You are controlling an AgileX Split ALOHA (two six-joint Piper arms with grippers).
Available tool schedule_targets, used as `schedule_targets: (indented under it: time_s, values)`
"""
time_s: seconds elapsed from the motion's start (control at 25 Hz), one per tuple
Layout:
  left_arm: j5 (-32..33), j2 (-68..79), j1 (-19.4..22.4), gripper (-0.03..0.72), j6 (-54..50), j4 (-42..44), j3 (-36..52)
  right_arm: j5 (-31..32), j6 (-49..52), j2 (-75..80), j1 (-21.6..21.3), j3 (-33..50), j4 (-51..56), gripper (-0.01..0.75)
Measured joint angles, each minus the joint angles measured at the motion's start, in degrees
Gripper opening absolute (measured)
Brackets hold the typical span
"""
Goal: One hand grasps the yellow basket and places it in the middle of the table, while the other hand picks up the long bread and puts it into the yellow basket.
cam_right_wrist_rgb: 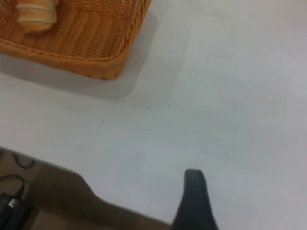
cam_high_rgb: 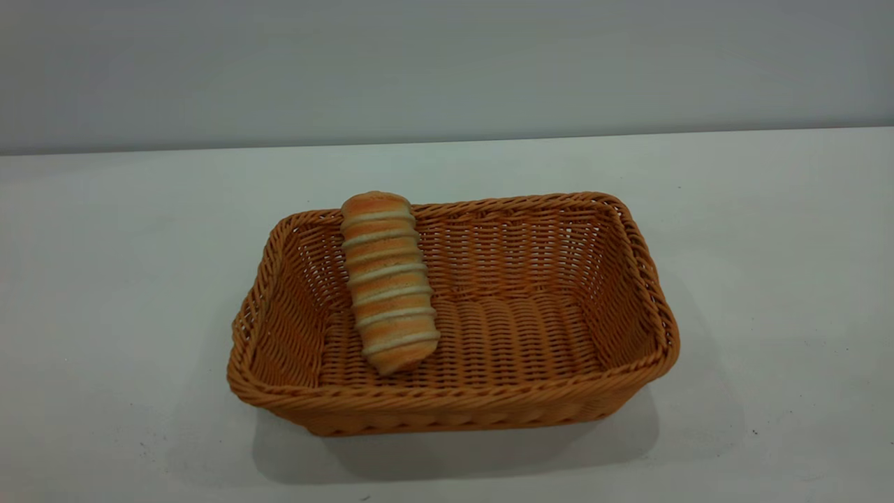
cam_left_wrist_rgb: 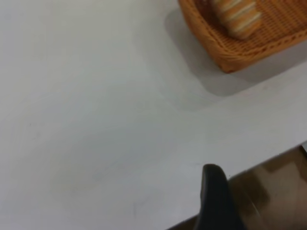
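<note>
Yellow basket (cam_high_rgb: 454, 391) set mid-surface (cam_high_rgb: 126, 293), long side toward camera. Long bread (cam_high_rgb: 387, 279) lies inside basket, left of its centre, tilted: far end propped against far rim, near end down on woven floor.

Left tool (cam_left_wrist_rgb: 216, 199) seen only as one dark finger in left wrist view, over near surface edge, well apart from basket (finger spacing cannot be told).

Right tool (cam_right_wrist_rgb: 194, 201) likewise: single dark finger by near surface edge, well apart from basket, spacing cannot be told. Nothing held by either.

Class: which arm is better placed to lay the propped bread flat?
Probably left: the striped golden oblong bread roll leans in the left half of the orange-tan woven wicker basket.
</note>
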Motion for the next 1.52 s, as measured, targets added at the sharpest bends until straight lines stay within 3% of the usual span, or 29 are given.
schedule_targets:
  time_s: [0.12,0.36,0.52,0.72,1.52]
  values:
    - [0.0,0.0,5.6,0.526,0.0,0.0,0.0,0.0,0.0,0.0,-3.2,0.0,0.0,0.589]
    - [0.0,0.0,18.3,0.526,0.0,0.0,0.0,0.0,0.0,0.0,-14.8,0.0,0.0,0.589]
    - [0.0,0.0,23.7,0.526,0.0,0.0,0.0,0.0,0.0,0.0,-19.0,0.0,0.0,0.589]
    - [0.0,0.0,25.4,0.526,0.1,0.0,0.0,0.1,0.0,0.0,-19.6,0.0,0.0,0.589]
    - [0.0,0.0,24.7,0.526,0.1,0.0,0.0,0.1,0.0,0.0,-19.8,0.0,0.0,0.589]
